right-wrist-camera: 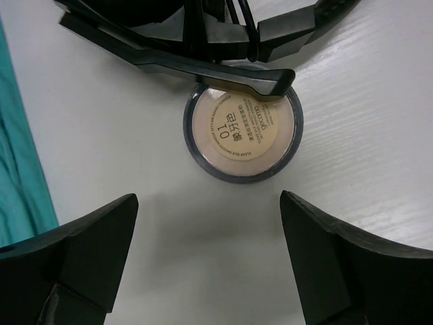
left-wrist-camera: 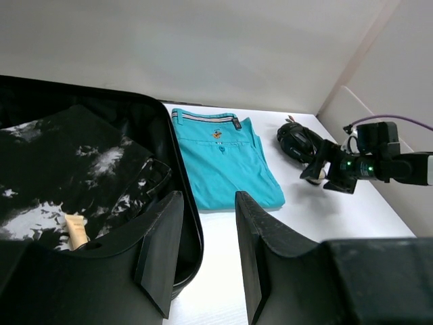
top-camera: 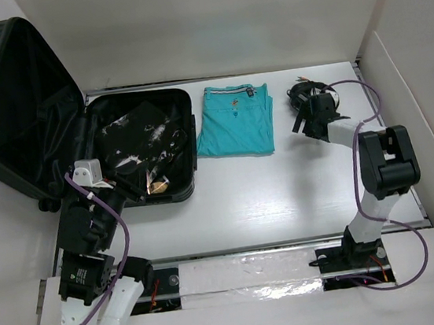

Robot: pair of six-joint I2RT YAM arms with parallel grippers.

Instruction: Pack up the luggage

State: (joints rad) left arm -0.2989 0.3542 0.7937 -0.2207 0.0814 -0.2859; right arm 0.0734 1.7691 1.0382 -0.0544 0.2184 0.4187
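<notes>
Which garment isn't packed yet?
The teal garment, folded on the table beside the luggage; the black-and-white one lies inside it.

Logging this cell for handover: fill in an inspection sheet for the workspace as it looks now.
Surface: white wood-grain table, no spills seen.
Job's things: black ribbed hard-shell suitcase open at far left, lid raised; black-and-white patterned garment and small beige tube inside.
Clutter: folded teal garment beside the suitcase; round beige-lidded jar partly under a black bundle of straps, kind unclear.
Grippers: left hand partly open, empty, by the suitcase rim; right hand open, aimed at the jar, not touching.
Cables: purple cable along each arm, in loose loops.
Surroundings: white walls around the table.
</notes>
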